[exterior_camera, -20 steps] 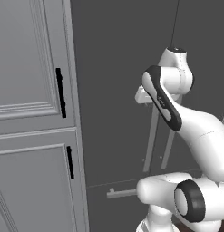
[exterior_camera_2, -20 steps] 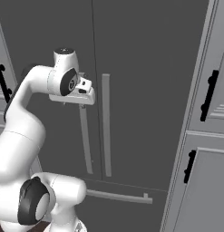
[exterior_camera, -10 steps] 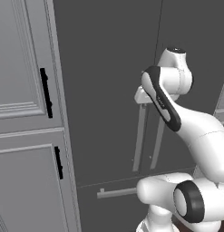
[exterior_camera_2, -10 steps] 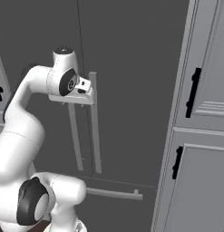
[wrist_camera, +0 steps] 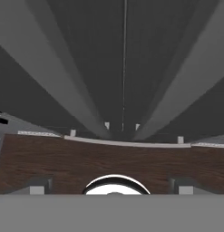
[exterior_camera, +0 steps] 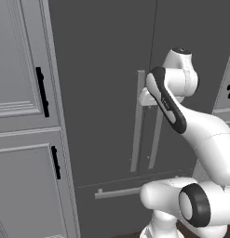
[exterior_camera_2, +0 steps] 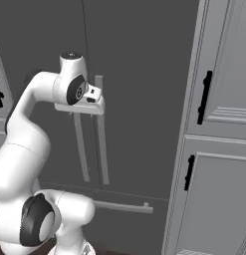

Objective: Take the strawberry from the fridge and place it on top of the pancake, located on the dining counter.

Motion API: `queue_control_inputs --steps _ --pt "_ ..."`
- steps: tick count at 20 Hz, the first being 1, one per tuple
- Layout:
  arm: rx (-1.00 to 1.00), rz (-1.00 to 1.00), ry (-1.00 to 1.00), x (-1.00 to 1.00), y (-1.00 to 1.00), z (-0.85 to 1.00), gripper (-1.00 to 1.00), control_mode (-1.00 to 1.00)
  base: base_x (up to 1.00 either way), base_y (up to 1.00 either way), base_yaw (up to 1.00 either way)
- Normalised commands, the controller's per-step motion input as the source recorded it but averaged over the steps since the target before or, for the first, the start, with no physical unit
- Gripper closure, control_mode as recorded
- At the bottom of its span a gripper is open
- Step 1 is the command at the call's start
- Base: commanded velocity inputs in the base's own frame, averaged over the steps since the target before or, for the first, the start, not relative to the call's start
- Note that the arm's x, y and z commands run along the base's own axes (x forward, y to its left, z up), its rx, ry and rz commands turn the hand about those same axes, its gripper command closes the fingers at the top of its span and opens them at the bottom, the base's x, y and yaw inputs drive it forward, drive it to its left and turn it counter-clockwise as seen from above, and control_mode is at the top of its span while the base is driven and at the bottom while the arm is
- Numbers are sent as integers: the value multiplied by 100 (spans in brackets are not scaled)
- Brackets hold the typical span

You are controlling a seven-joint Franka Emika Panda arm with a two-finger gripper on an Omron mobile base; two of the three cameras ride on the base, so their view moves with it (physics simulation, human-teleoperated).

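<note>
Jaws are standing spread wide, nothing between them. In the hand view the gripper (wrist_camera: pixel 112 188) is looking straight down the fridge (wrist_camera: pixel 124 68) front, fingertips (wrist_camera: pixel 39 186) sitting at the bottom corners.

Directly ahead of the jaws: the centre seam between the two doors, with the left bar handle (wrist_camera: pixel 50 72) and right bar handle (wrist_camera: pixel 177 86) flanking it on either side. Neither is inside the jaws yet; the opening is straddling the seam, not a handle.

Step in hand, as I'm reading it: getting a door open. To do it well, I'd be shifting the hand sideways until one bar sits squarely between the pads, closing on the bar's mid-length rather than its end, then pulling along the door's arc (a straight-back pull is going to fight the hinge). Jaws are already wide enough, so no need to reopen.

Strawberry: behind the shut doors, so I can't say which shelf. Pancake and dining counter are somewhere away from this spot.

View differences:
- Hand view is giving the seam alignment, the drawer handle (wrist_camera: pixel 127 143) below the jaws and dark wood floor (wrist_camera: pixel 63 158) under that.
- Left base view is showing the hand (exterior_camera: pixel 151 95) sitting just at the bars' upper end, plus the light-grey cabinet (exterior_camera: pixel 23 116) off to the left.
- Right base view is showing the hand (exterior_camera_2: pixel 87 102) from the other side, touching or just short of the bars (can't tell which), and the cabinet with black pulls (exterior_camera_2: pixel 206 97) to the right.
</note>
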Motion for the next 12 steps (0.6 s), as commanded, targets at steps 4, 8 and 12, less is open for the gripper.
queue_control_inputs --steps 4,8,12 --pt "0 0 0 0 0 0 -100 100 -68 0 0" --pt "0 0 0 0 0 0 -100 100 -74 0 -3" --pt "0 0 0 0 0 0 -100 100 -69 0 -3"
